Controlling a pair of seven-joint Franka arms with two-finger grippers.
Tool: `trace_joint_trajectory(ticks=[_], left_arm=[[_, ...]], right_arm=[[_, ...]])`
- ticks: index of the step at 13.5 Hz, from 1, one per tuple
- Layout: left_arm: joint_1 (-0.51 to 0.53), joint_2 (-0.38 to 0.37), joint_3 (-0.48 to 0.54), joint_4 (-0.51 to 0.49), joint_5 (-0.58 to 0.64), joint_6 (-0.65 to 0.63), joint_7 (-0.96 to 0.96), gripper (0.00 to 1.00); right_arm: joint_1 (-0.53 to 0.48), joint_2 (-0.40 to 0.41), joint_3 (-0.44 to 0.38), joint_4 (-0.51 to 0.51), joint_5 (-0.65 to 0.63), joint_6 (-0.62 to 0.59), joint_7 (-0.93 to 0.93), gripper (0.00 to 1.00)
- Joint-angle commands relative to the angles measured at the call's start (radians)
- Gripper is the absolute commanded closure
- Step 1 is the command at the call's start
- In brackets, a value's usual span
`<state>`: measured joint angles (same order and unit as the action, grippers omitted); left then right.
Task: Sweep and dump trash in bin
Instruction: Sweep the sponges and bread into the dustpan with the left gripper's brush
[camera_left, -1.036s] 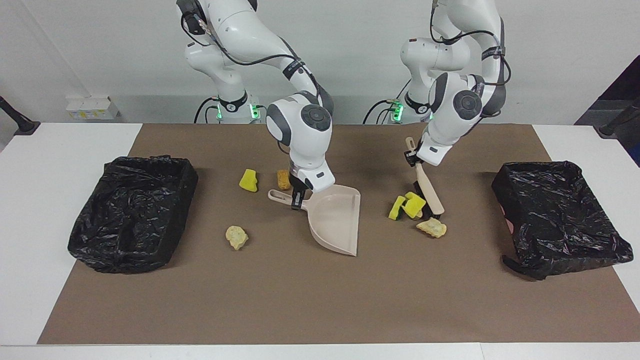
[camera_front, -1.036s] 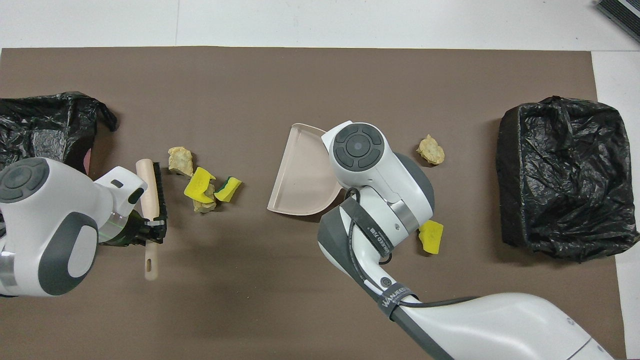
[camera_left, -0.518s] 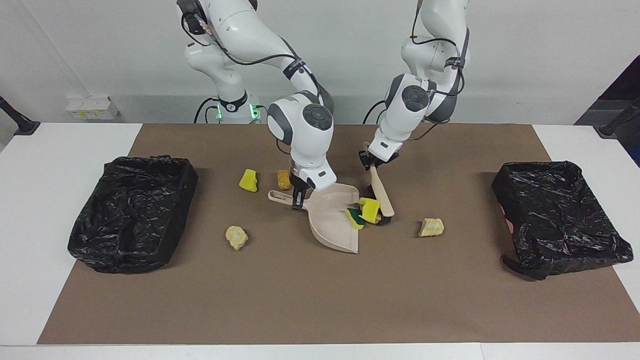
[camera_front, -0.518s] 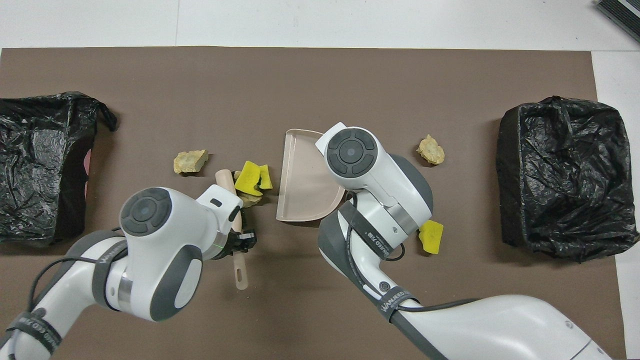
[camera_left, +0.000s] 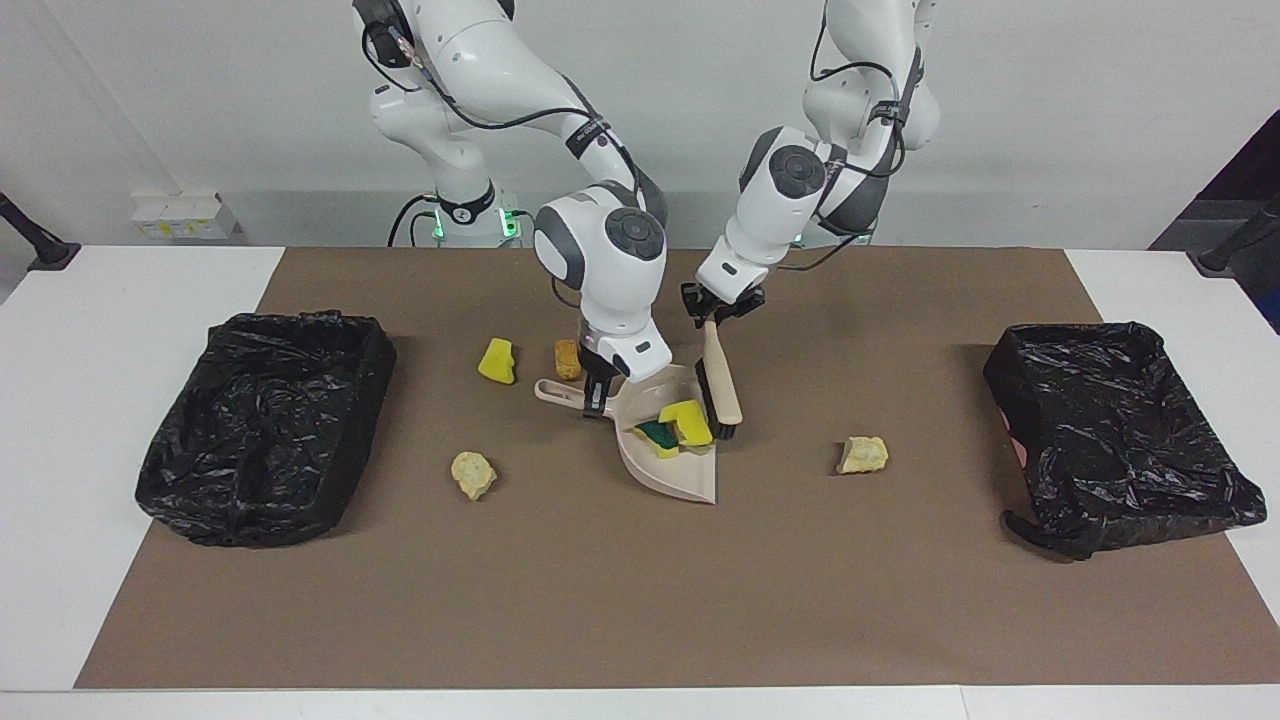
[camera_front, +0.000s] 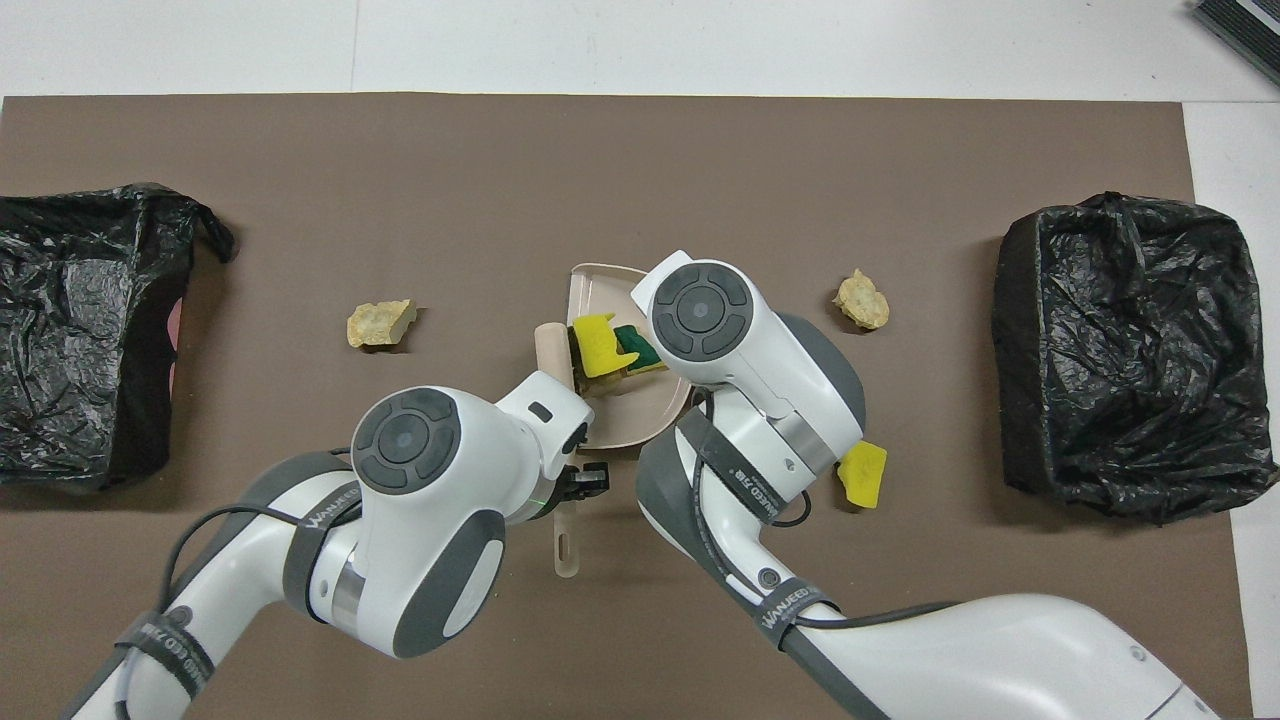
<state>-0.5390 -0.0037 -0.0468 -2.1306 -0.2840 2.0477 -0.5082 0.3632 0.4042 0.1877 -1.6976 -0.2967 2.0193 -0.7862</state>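
Left gripper (camera_left: 716, 310) fingers are clamping the bristled brush (camera_left: 720, 385); right gripper (camera_left: 595, 392) fingers are pinching the smooth dustpan (camera_left: 680, 470), which is cradling spongy yellow trash (camera_left: 686, 422).

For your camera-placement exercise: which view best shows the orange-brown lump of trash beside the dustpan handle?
The facing view: the orange-brown lump lies in plain sight on the mat, just nearer the robots than the dustpan handle. In the overhead view the right arm covers it completely.

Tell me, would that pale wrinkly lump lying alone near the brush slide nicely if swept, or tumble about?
Probably tumble a bit: the lump looks knobbly and uneven, so the brush may roll it rather than slide it. It looks small and crumpled, so likely light. The brown mat looks matte, so it may drag a little.
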Motion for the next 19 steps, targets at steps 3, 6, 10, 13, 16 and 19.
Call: trace_joint_trajectory(ticks=[3, 6, 10, 13, 16, 19], left_arm=[[0.175, -0.025, 0.018, 0.084, 0.258, -0.276, 0.019, 1.00], [0.330, -0.001, 0.019, 0.089, 0.339, -0.226, 0.205, 1.00], [0.407, 0.079, 0.018, 0.061, 0.364, -0.080, 0.281, 1.00], [0.328, 0.062, 0.010, -0.026, 0.263, -0.018, 0.258, 1.00], [0.220, 0.062, 0.007, -0.032, 0.154, 0.053, 0.258, 1.00], [0.101, 0.053, 0.007, -0.031, 0.057, 0.066, 0.257, 1.00]], right_arm=[[-0.015, -0.025, 0.006, -0.036, -0.016, 0.004, -0.034, 1.00], [-0.018, -0.027, 0.006, -0.043, -0.016, 0.004, -0.008, 1.00], [-0.020, -0.041, 0.007, -0.071, -0.016, 0.007, -0.013, 1.00], [-0.001, -0.042, 0.009, -0.079, -0.018, 0.047, -0.008, 1.00], [-0.006, -0.044, 0.007, -0.085, -0.018, 0.049, -0.016, 1.00], [-0.006, -0.047, 0.007, -0.091, -0.018, 0.050, -0.013, 1.00]])
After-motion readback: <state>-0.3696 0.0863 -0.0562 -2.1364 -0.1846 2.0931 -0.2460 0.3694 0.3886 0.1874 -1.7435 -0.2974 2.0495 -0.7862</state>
